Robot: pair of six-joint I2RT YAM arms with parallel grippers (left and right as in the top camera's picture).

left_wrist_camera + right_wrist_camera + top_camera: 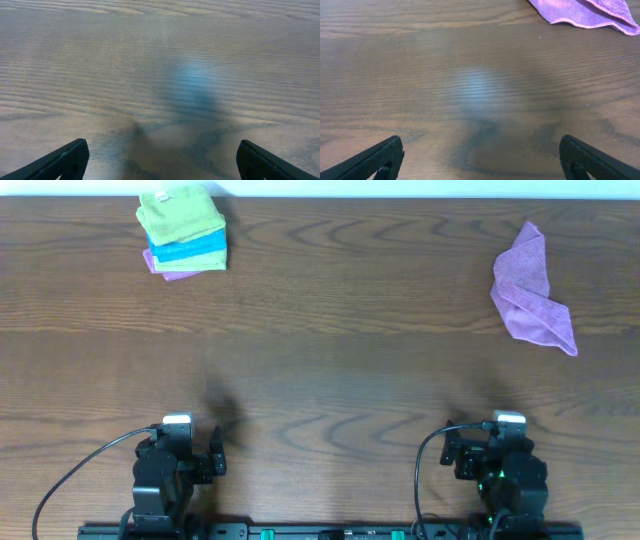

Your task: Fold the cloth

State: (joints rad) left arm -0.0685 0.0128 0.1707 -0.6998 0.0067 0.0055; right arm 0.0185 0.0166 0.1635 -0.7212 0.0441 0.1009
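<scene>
A crumpled purple cloth [532,288] lies at the far right of the wooden table; its near edge shows at the top of the right wrist view [585,11]. My left gripper [178,438] rests at the front left, open and empty, with only bare wood between its fingers in the left wrist view [162,159]. My right gripper [508,436] rests at the front right, open and empty [482,159], well short of the purple cloth.
A stack of folded cloths [183,230], green on top, then blue, green and purple, sits at the far left of the table [330,370]. A white wall edge runs along the back.
</scene>
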